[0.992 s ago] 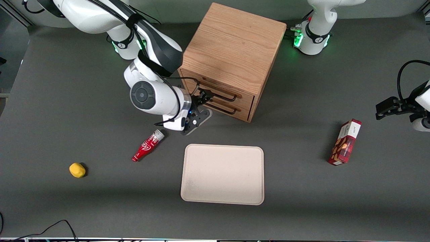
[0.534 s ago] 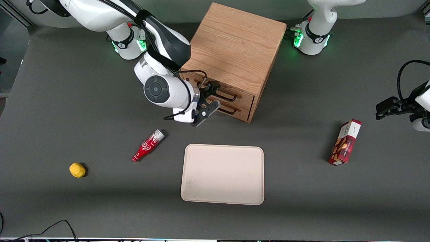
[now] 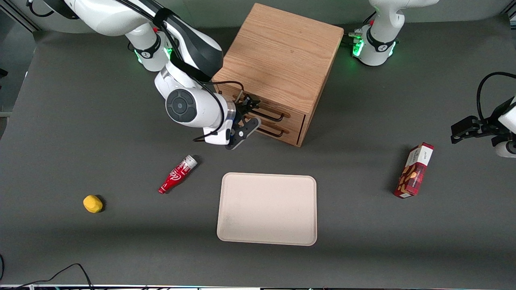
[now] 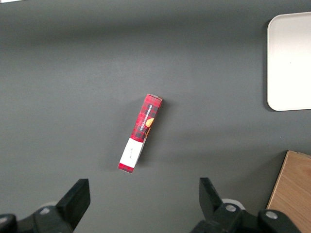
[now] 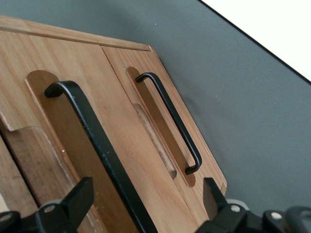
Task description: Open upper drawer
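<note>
You see the gripper (image 3: 246,105) directly in front of the wooden cabinet (image 3: 282,60), at the height of the upper drawer (image 3: 266,110). In the right wrist view its two fingers (image 5: 73,201) stand wide apart, and the black bar handle (image 5: 97,145) of the upper drawer runs between them. The fingers are not closed on the bar and hold nothing. The upper drawer sits flush in the cabinet, not pulled out. Just under it is the lower drawer (image 3: 278,133) with its own black handle (image 5: 172,121), also closed.

Nearer to the front camera than the cabinet lies a beige tray (image 3: 267,208). Beside the tray, toward the working arm's end of the table, lie a red bottle (image 3: 177,174) on its side and a yellow lemon-like object (image 3: 92,204). Toward the parked arm's end lies a red snack box (image 3: 414,170).
</note>
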Tool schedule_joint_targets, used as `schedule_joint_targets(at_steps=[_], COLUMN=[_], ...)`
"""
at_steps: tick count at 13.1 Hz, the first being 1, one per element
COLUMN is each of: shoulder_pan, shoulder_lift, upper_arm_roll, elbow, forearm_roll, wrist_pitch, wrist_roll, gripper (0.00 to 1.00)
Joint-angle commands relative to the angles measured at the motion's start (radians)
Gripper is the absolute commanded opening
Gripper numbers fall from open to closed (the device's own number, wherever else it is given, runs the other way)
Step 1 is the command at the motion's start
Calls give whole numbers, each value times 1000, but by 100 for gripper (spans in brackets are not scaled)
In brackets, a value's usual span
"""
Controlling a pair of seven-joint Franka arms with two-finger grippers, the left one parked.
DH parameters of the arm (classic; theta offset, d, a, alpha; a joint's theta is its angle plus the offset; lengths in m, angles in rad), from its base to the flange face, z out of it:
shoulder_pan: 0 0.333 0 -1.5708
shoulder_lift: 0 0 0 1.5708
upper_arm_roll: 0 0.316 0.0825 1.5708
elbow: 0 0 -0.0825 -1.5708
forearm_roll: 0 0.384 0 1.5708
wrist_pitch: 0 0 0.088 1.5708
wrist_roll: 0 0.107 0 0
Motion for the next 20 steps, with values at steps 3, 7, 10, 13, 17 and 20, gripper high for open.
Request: schedule_joint_targets(at_steps=[3,7,10,13,17,20], shoulder_pan=[-2,-6,-20,-20,-22,-37], shoulder_lift=[-11,-3,-2,5,6,5], upper_arm_roll=[9,5,-3,-21,-27,-49], elbow=[-72,-71,-69,-62,-46,-28], forearm_roll=[10,-50,-96,-134,-185,-188], wrist_pitch=[103,119,136,149,164,164], wrist_roll=[7,-9,-40,-43,-45,-84], gripper=[100,100,100,100,100,100])
